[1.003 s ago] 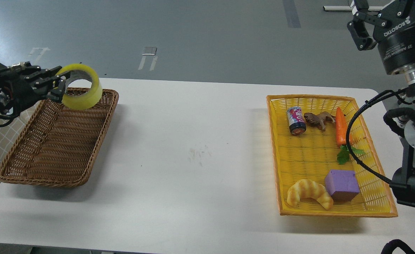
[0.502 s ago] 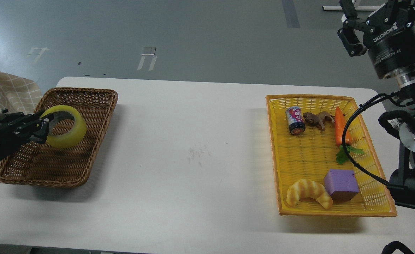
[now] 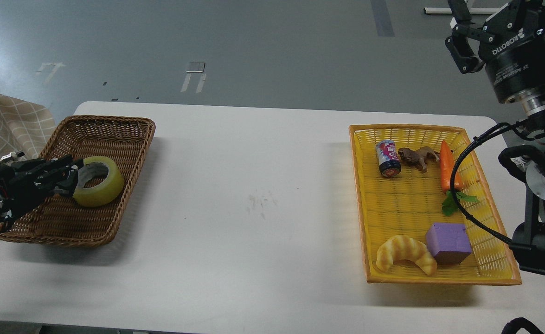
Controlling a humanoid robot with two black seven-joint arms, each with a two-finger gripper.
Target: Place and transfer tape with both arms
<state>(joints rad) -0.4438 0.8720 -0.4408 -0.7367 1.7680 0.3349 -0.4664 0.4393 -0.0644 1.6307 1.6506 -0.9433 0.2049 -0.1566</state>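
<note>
The tape [image 3: 99, 187], a yellow roll with a grey-white core, lies slightly tilted inside the brown wicker basket [image 3: 114, 218] at the table's left. My left gripper [image 3: 70, 177] comes in from the left edge, low over the basket, with its fingers opening at the roll's left rim. My right gripper [image 3: 458, 28] is raised high at the top right, beyond the table's far right corner. Its fingers stand apart and hold nothing; its upper finger is partly cut off by the view's top edge.
A yellow basket [image 3: 358, 204] at the right holds a can [image 3: 388, 158], a brown toy animal [image 3: 417, 157], a carrot [image 3: 447, 167], a purple block [image 3: 448, 243] and a croissant [image 3: 406, 254]. A checked cloth [image 3: 8, 125] lies left of the table.
My left gripper has carried the tape down from above the brown basket's far rim into the basket. My right gripper has hardly moved.
</note>
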